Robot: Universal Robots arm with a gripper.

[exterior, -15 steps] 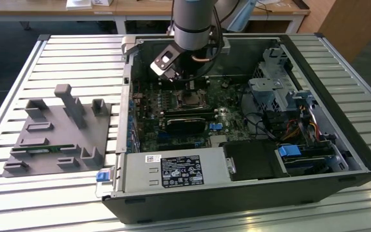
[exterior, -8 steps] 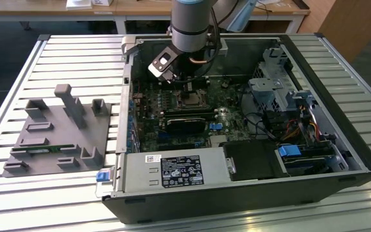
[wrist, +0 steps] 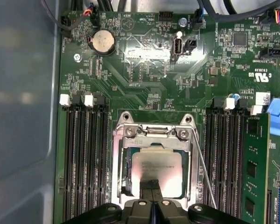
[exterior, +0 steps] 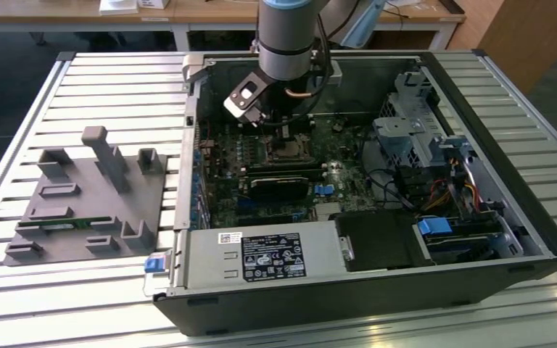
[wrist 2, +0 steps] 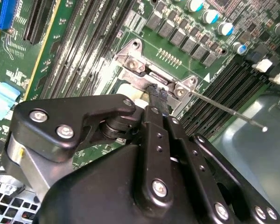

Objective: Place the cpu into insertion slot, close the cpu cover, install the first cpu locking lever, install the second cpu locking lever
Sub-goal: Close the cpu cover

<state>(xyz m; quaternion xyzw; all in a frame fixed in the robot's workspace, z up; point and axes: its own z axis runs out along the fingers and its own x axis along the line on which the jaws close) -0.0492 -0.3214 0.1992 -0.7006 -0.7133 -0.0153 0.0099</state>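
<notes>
The cpu (wrist: 158, 170) lies flat in the insertion slot (exterior: 283, 151), its silvery top facing up. The metal cpu cover (wrist: 119, 158) seems to lie down around it, with the chip showing through the cut-out. My gripper (wrist: 151, 184) hangs straight over the socket, shut, fingertips pressed together at or just above the chip's top, with nothing seen between them. In the second wrist view the gripper (wrist 2: 156, 93) reaches the socket's bright hinge end (wrist 2: 144, 74). A thin wire locking lever (wrist 2: 228, 109) sticks out free from a socket corner, its rod (wrist: 203, 170) slanting beside the cover.
Black memory slots (wrist: 86, 154) flank the socket, with a green memory stick (wrist: 255, 163) on one side. A coin cell (wrist: 102, 41) sits farther off on the board. The case wall (wrist: 23, 116) is close. Outside the case a grey fixture (exterior: 90, 196) rests on the table.
</notes>
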